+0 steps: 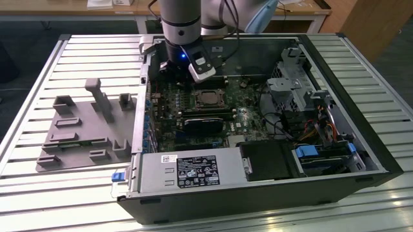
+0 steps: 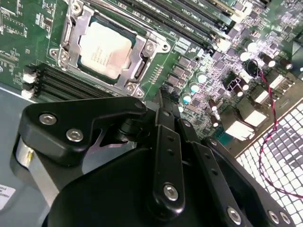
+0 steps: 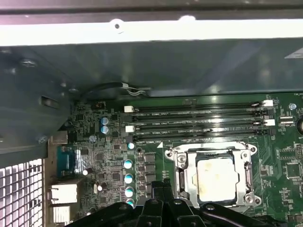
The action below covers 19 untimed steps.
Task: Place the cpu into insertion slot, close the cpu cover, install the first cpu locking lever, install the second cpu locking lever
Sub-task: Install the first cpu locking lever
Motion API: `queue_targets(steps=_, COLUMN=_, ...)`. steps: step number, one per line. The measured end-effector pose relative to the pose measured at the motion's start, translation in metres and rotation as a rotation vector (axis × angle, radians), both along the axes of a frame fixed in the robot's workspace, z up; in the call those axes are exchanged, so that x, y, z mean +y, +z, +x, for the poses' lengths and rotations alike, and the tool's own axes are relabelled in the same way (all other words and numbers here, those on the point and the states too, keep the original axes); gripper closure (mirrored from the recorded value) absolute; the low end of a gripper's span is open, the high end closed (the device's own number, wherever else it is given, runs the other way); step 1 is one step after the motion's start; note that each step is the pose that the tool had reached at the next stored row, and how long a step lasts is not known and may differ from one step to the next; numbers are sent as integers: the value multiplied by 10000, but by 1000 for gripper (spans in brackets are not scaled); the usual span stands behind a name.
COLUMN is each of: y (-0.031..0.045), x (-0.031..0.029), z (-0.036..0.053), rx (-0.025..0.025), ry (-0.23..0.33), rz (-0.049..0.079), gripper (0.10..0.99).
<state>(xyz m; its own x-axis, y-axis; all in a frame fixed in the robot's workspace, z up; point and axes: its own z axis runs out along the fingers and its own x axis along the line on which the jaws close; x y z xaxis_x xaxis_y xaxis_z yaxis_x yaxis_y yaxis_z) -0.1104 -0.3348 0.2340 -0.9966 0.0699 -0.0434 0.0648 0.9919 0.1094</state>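
One arm [image 1: 181, 19] upright, claw [image 2: 160, 96] downward and clenched empty, tips together near the seated cpu [image 2: 104, 49].

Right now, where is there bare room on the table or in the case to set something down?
Bare slatted table lies at the exterior view's lower left, bordering the grey fixture, and along the exterior view's right of the computer case. Inside the case it is crowded: memory slots flank the cpu, with a black card and cables beyond.
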Motion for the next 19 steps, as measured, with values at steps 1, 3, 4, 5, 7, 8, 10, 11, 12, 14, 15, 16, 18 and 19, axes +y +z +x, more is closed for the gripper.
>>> queue_targets(steps=1, y=0, x=0, z=-7, rx=-16, ry=-1, rz=56, gripper=984)
queue_targets(steps=3, y=0, x=0, z=-20, rx=-44, ry=0, rz=192, gripper=984)
queue_targets(steps=4, y=0, x=0, z=-26, rx=-58, ry=0, rz=246, gripper=984)
queue_targets(steps=5, y=0, x=0, z=-29, rx=-72, ry=2, rz=332, gripper=984)
queue_targets(steps=7, y=2, x=0, z=-37, rx=-96, ry=-1, rz=502, gripper=984)
queue_targets(steps=8, y=8, x=1, z=-41, rx=-111, ry=-1, rz=547, gripper=984)
queue_targets(steps=10, y=25, x=1, z=-50, rx=-153, ry=0, rz=611, gripper=984)
queue_targets(steps=11, y=34, x=1, z=-54, rx=-176, ry=1, rz=640, gripper=984)
queue_targets(steps=12, y=43, x=0, z=-59, rx=-197, ry=1, rz=668, gripper=984)
queue_targets(steps=14, y=70, x=0, z=-68, rx=-251, ry=3, rz=713, gripper=984)
queue_targets(steps=15, y=83, x=0, z=-72, rx=-281, ry=3, rz=728, gripper=984)
queue_targets(steps=16, y=95, x=0, z=-77, rx=-311, ry=4, rz=747, gripper=984)
queue_targets(steps=18, y=111, x=0, z=-84, rx=-369, ry=6, rz=789, gripper=984)
queue_targets(steps=19, y=115, x=0, z=-88, rx=-394, ry=6, rz=809, gripper=984)
